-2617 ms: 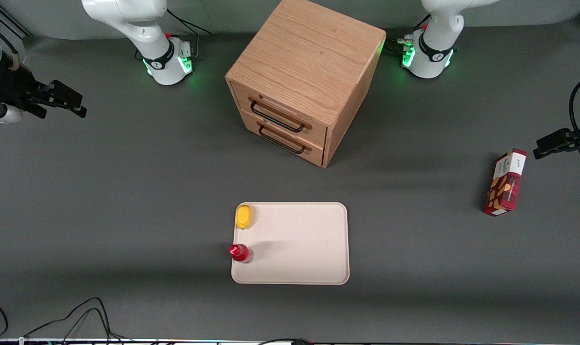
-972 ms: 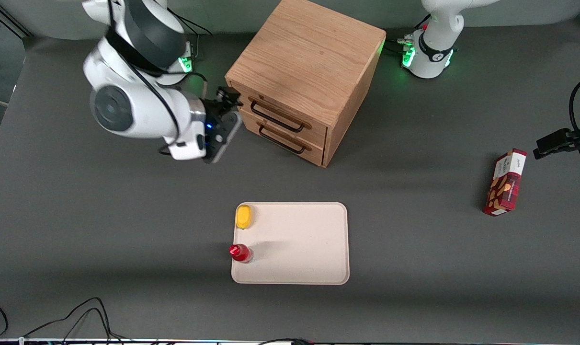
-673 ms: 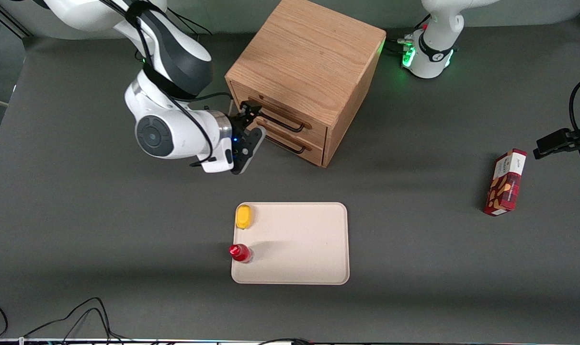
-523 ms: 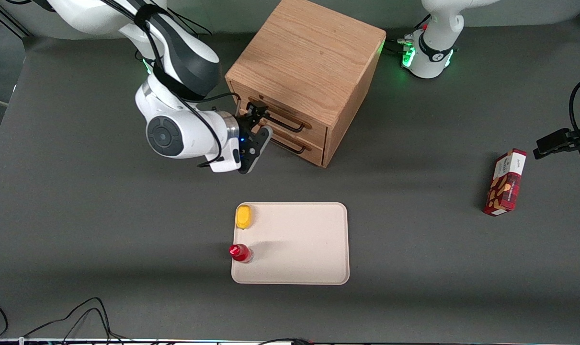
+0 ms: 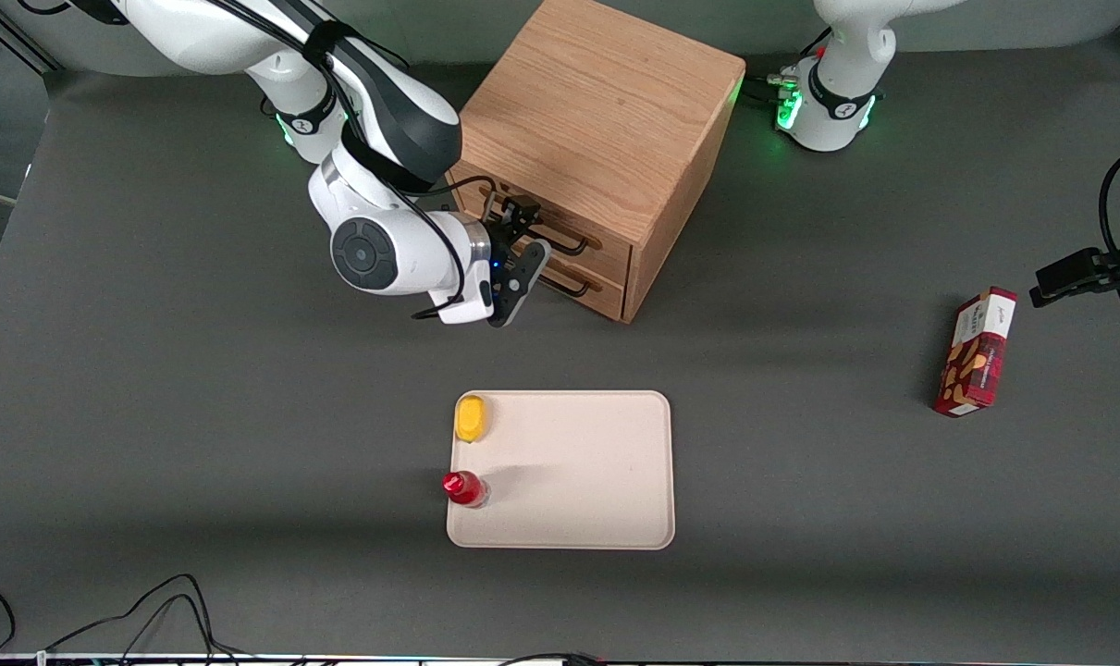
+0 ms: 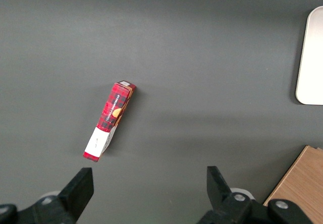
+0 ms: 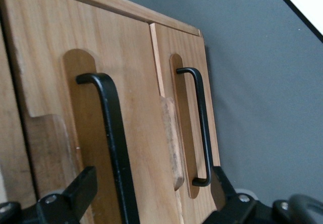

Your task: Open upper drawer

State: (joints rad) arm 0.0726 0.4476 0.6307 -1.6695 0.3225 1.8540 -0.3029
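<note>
Straddling the shut upper drawer (image 5: 560,220)'s handle, the tool (image 5: 528,239) gapes.

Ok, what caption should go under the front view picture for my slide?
Robot hand, fingers open, reaches the upper drawer handle on the wooden cabinet, drawer not yet pulled open.

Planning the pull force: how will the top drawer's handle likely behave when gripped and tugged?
The thin black handle looks like rigid metal, so probably stiff but slick. The gripper, open at the upper drawer, could slip. The cabinet looks heavy, unlikely to tip.
</note>
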